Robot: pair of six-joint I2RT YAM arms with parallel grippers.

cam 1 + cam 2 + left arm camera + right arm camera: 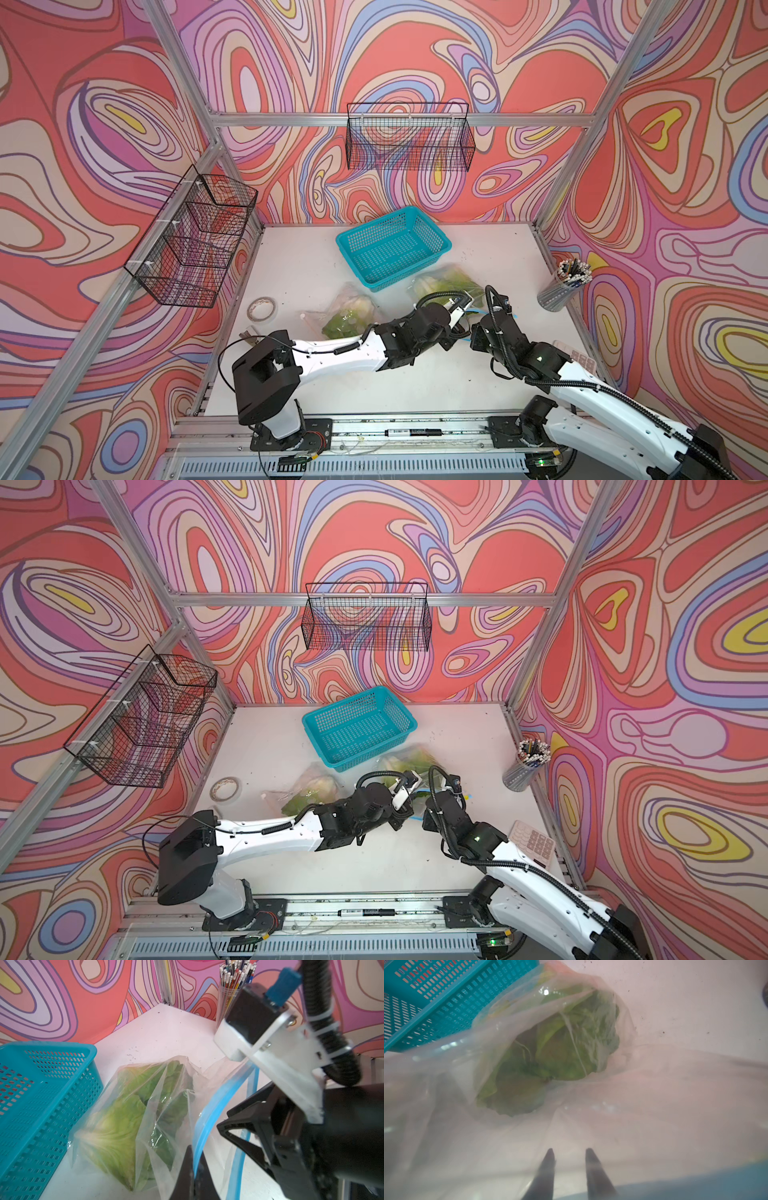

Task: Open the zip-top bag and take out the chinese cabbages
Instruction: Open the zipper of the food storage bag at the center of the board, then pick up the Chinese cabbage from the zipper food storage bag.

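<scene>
Right of centre in both top views, on the white table (299, 266), a clear bag (446, 279) (395, 759), just beside the near right corner of the teal basket (409, 266). Inside it, the cabbages (453, 277): green leaves pressed against the film, count not clear. In the left wrist view, the same cabbages (116, 1126) low and left of centre, pale base toward the basket, wholly within the bag.

At the bottom centre of the left wrist view, the left gripper (194, 1153), pressed together on one blue zip strip (209, 1109) at the bag's mouth. Further right in that frame, a second blue strip (252, 1080), apart from the pinched one, so the mouth parted.

At the bottom of the right wrist view, the right gripper (569, 1156), fingertips spread with a plain gap, hazy, nothing seen pinched. Beyond the tips, in the upper middle of that frame, the cabbages (571, 1043), deeper in the bag.

Near the centre of the top views, left of the worked bag, another bag (349, 309) with green leaves, lying on the table, partly hidden by the left arm. Further left, a tape roll (262, 309). At the right table edge, a pencil cup (561, 291); below it in the frame, a calculator (532, 841), partly behind the right arm. On the walls, two black wire baskets (409, 137) (195, 237).
</scene>
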